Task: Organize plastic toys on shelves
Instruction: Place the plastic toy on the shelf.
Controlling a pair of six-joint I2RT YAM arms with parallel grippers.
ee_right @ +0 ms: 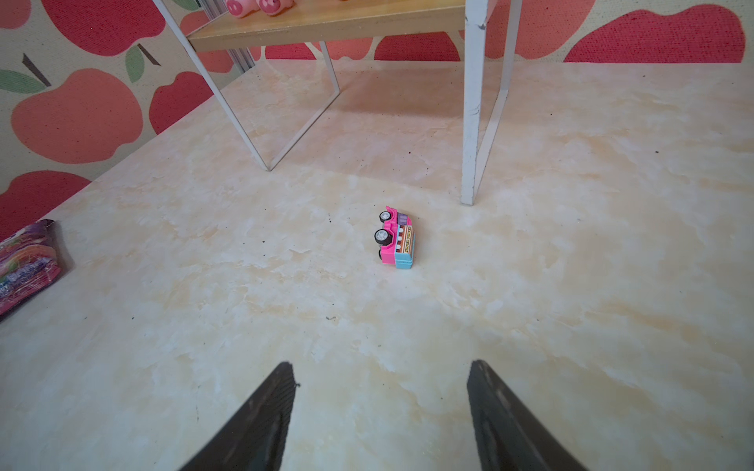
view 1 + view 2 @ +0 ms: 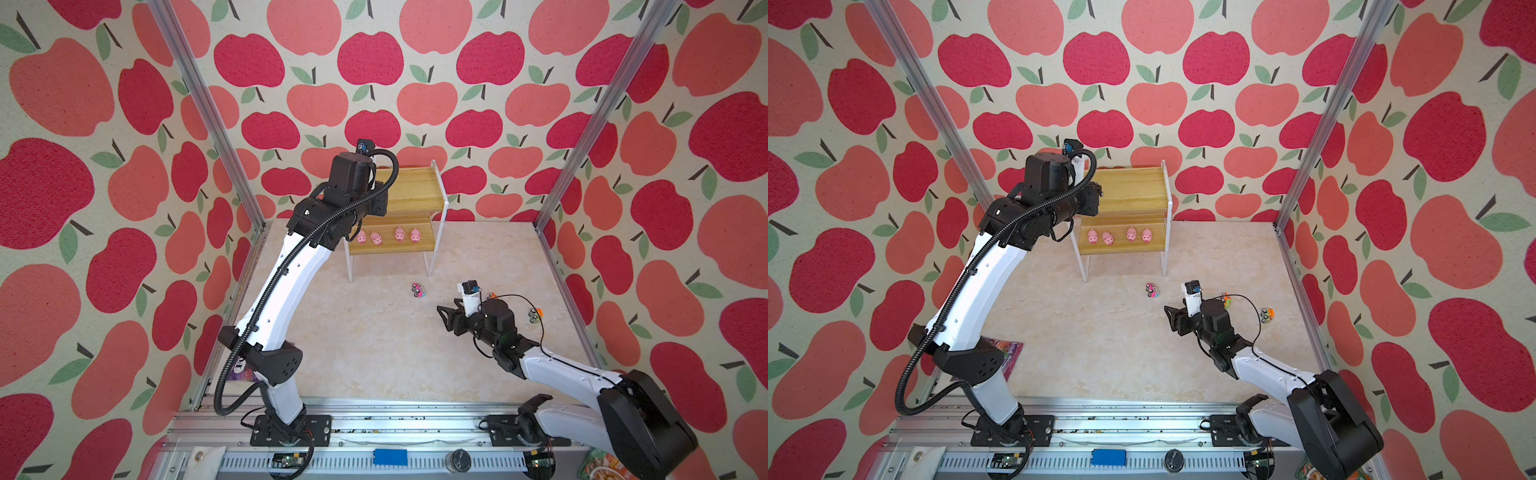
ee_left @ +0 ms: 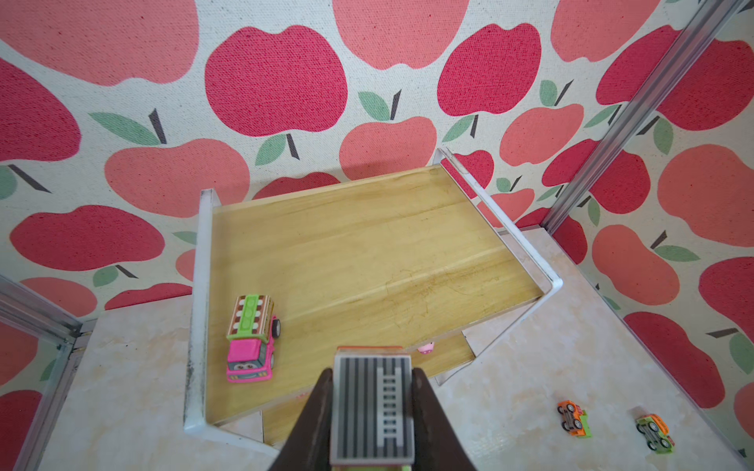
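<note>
The left hand [image 3: 372,379] is clamped on a striped-roof truck [image 3: 372,412] over the top shelf [image 3: 367,253], near the pink truck [image 3: 249,338], likely to group the trucks above the 4 pigs [image 2: 399,235]. The right hand [image 1: 379,367] gapes empty, facing the tipped blue-pink truck [image 1: 396,238] on the bench [image 1: 571,285].

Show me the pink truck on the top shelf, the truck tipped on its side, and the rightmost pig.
Pink truck [image 3: 244,351]: left wrist view, its pink cab roof.
Pink-and-blue truck [image 1: 403,239]: right wrist view, its striped side panel.
Rightmost pig [image 2: 414,235]: a top view, its body.
</note>
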